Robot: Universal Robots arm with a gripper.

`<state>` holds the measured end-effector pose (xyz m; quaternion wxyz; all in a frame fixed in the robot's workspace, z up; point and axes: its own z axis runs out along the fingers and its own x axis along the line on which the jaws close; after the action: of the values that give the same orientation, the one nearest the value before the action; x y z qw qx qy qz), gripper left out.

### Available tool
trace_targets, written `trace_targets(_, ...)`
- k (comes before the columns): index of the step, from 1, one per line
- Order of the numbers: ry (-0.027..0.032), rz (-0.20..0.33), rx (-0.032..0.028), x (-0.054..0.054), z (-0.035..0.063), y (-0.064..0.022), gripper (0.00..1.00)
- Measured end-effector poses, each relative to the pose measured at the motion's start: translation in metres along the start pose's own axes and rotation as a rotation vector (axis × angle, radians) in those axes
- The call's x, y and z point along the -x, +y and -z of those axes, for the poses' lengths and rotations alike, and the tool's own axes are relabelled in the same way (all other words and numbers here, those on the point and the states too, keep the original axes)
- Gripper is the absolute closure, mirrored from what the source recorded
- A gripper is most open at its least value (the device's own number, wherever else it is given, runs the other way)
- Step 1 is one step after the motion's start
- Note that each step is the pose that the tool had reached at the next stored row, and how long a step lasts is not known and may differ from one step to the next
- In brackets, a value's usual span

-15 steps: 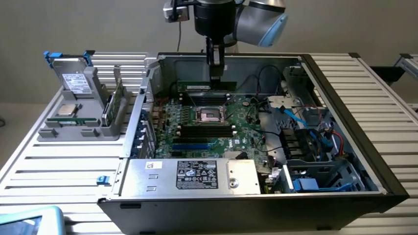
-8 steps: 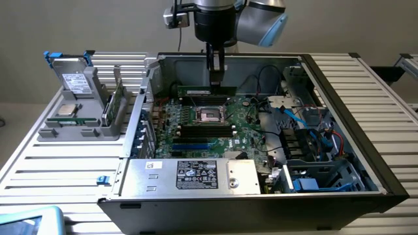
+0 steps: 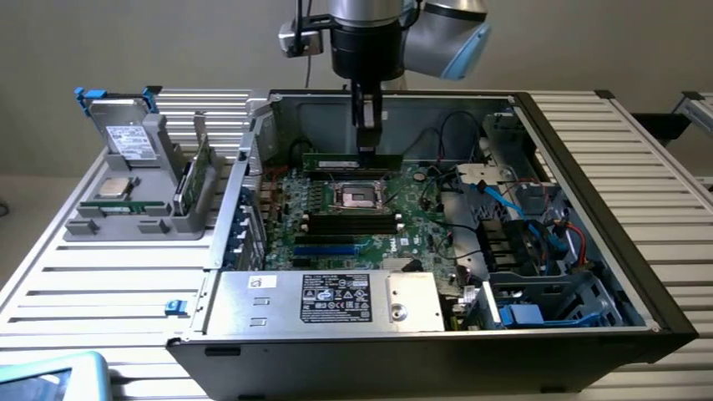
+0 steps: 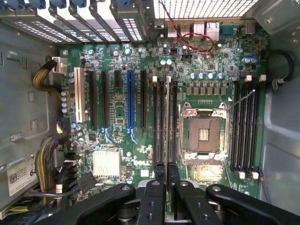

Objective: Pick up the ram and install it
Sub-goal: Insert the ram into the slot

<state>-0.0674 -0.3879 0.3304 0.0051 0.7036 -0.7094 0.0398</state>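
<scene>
Your jaws are clamped on the ram (image 3: 334,160), holding it edge-down and parallel to the black slots (image 4: 174,117) beside the empty processor socket (image 4: 204,133), so its contact edge faces the motherboard (image 4: 117,70) squarely inside the open case (image 3: 390,359).

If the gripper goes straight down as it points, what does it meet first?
Probably the long black memory slots on the large green motherboard, directly under the slim green ram stick its fingers grip; remaining gap unclear.

One motherboard (image 4: 140,61), one processor socket (image 4: 204,133); near the socket one ram (image 4: 168,117), one blue slot (image 4: 131,101), one white slot (image 4: 79,98).
</scene>
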Motion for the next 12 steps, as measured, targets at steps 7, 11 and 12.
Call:
trace_targets(7, 0.0094, -0.001, -0.0200, 0.001, -0.0065, 0.0041, 0.86)
trace_targets(11, 0.0107, -0.001, -0.0201, 0.001, -0.0139, 0.0044, 0.86)
trace_targets(12, 0.0108, -0.001, -0.0201, 0.001, -0.0156, 0.0045, 0.86)
